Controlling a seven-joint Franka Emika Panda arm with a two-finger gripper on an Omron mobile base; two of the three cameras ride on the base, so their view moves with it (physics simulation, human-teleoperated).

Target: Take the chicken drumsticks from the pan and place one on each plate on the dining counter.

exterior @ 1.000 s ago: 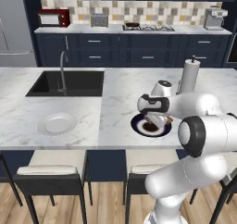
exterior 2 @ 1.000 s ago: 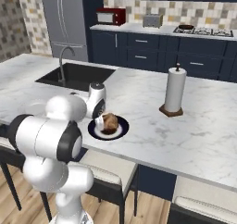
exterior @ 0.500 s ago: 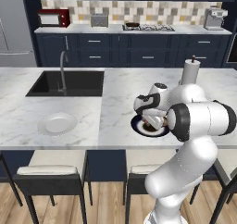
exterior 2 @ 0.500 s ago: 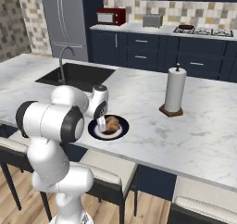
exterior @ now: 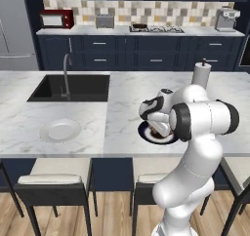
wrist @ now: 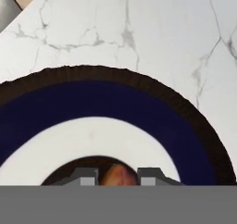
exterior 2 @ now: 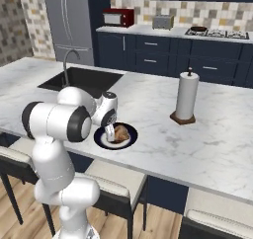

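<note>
While the arm bends low over the dining counter (exterior: 117,98), its gripper (exterior 2: 109,133) sits right down on the dark plate (exterior 2: 102,141), pointing at the plate's near-left part in the right base view. In the hand view the two finger tips (wrist: 83,176) stand close together w/ a glossy orange-brown bit of chicken drumstick (wrist: 117,174) between them, so the claw looks pinched shut on it, though very little of the meat shows there & the contact itself is hard to make out. From the right base view the drumstick (exterior 2: 121,133) lies on the plate, just beside the fingers, lumpy and brown. In the left base view the plate (exterior: 146,135) is half hidden behind the white forearm; the drumstick (exterior: 155,131) shows there as a small brown patch.

The plate has a dark brown edge, a navy band, then a white ring round a dark centre. It rests near the counter's front edge, approx. mid-length. The white plate (exterior: 60,130) lies well apart to the left, in front of the black sink (exterior: 71,87) & its curved tap (exterior: 66,71). A paper towel roll (exterior 2: 187,96) stands upright on its holder farther back on the marble. The pan (exterior 2: 198,29) sits on the hob at the back wall worktop.
</note>
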